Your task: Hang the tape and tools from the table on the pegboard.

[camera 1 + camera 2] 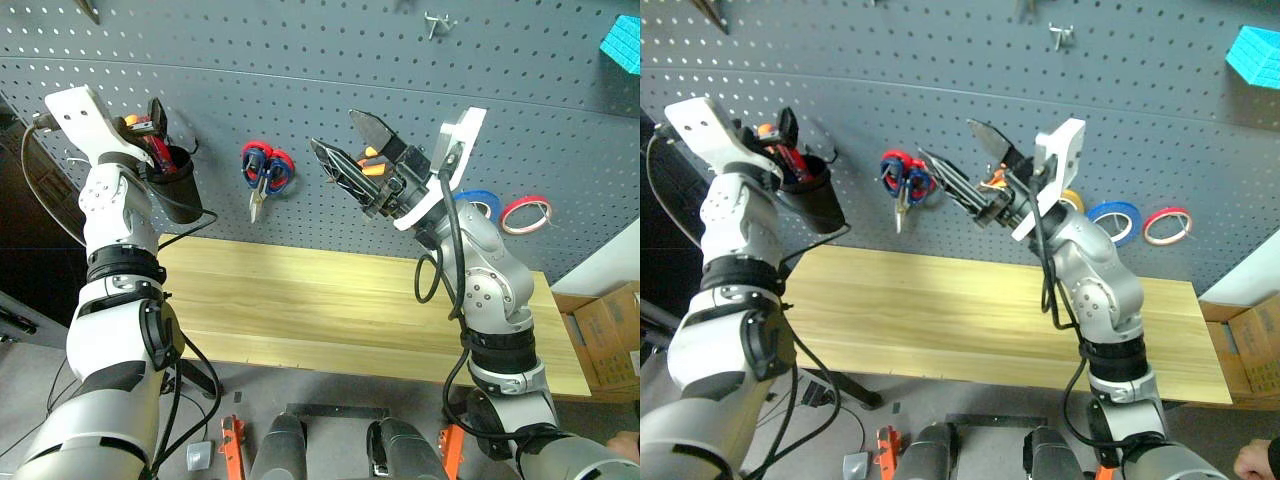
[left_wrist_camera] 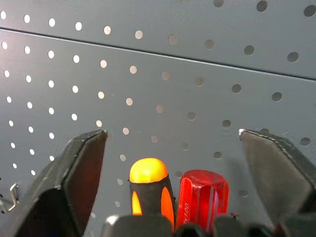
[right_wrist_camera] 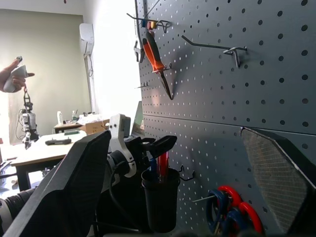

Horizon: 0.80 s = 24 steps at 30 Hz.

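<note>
- A dark grey pegboard (image 1: 330,110) covers the wall behind a pale wood desk (image 1: 330,300), whose top is bare.
- The red-handled screwdriver (image 2: 202,197) stands in a black cup (image 1: 178,185) hooked on the board, beside an orange-and-black one (image 2: 148,190).
- The left hand (image 2: 173,163) is spread wide just above that cup, apparently having let go.
- The blue tape (image 1: 1113,221) hangs beside a red roll (image 1: 1167,226); scissors (image 1: 267,172) hang mid-board.
- The right hand (image 1: 350,150) is spread, holding nothing, raised before the board.
- Cardboard boxes (image 1: 605,335) sit on the floor to the right.
</note>
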{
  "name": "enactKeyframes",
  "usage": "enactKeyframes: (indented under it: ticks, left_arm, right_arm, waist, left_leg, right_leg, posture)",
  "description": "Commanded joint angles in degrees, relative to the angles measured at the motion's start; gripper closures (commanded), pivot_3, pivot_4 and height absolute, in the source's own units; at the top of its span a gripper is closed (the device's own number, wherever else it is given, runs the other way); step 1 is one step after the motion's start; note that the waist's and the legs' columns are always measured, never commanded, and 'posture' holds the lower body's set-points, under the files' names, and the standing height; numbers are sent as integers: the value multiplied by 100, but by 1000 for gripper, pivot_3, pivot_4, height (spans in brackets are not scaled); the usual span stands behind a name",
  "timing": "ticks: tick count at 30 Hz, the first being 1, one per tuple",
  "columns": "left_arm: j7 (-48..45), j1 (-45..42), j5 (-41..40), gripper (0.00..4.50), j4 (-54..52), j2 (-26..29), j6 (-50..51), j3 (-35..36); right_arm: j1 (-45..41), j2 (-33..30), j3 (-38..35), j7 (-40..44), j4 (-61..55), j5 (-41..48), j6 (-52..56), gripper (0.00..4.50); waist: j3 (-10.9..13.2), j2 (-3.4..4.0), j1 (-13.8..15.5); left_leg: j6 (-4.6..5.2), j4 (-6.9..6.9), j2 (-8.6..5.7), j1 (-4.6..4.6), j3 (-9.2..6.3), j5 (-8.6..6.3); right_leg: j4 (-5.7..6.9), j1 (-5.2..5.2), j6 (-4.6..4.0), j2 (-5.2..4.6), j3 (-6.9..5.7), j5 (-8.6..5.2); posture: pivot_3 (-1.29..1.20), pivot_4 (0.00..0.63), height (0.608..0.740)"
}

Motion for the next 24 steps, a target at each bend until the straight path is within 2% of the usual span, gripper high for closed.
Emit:
enactKeyframes:
  ticks: [1, 5, 8, 11, 14, 18, 24]
  left_arm:
    - [2, -95, -52, 63, -399, 32, -13, -14]
    - [-99, 182, -22, 63, -1163, -33, 141, -163]
    - [-104, 716, -169, 63, -2604, -210, 656, -311]
    - [12, 1171, -284, 63, -3886, -326, 1271, -422]
    - [507, 1429, -454, 63, -5338, -567, 2226, -512]
    - [642, 1991, -774, 63, -6781, -1198, 3401, -1195]
    - [732, 2597, -1138, 63, -7533, -2042, 4139, -1675]
  right_arm:
    - [-46, -38, -57, -6, -184, 27, -49, 0]
    - [13, -101, -36, 16, -218, -20, -58, 0]
    - [94, -181, -30, 8, -281, -71, -66, 0]
    - [171, -243, -43, -6, -320, -103, -71, 0]
    - [367, -311, -62, -63, -454, -127, -45, 0]
    - [983, -460, 60, -294, -851, -481, -75, 0]
    - [2061, -718, 309, -633, -1640, -938, -1, 0]
  waist:
    - [0, 0, 0]
    - [0, 0, -6]
    - [-1, 1, -11]
    - [-1, -1, 1]
    - [-2, -1, -2]
    - [-75, 11, 28]
    - [-156, 23, -9]
  left_leg:
    - [0, 0, 0, 0, 0, 0]
    - [0, 0, 0, 0, 0, 0]
    - [0, 0, 0, 1, 1, 0]
    - [0, 0, -1, 0, 2, 0]
    - [0, 5, 0, 2, 3, 0]
    - [1, 7, -3, 8, 3, 1]
    - [10, 6, -6, 33, 16, 4]
  right_leg:
    - [0, 0, 0, 0, 0, 0]
    - [0, 0, 0, 0, 1, 0]
    - [1, 1, -1, 0, 4, 1]
    - [1, 3, -1, -2, 6, 1]
    - [5, 3, -3, -2, 8, 3]
    - [-4, 13, -1, -2, 12, 3]
    - [-4, 26, 17, 0, 29, -5]
  posture:
    - [134, 93, 740]
    - [128, 89, 740]
    - [127, 86, 740]
    - [132, 86, 740]
    - [153, 80, 740]
    - [159, 72, 740]
    - [123, 59, 740]
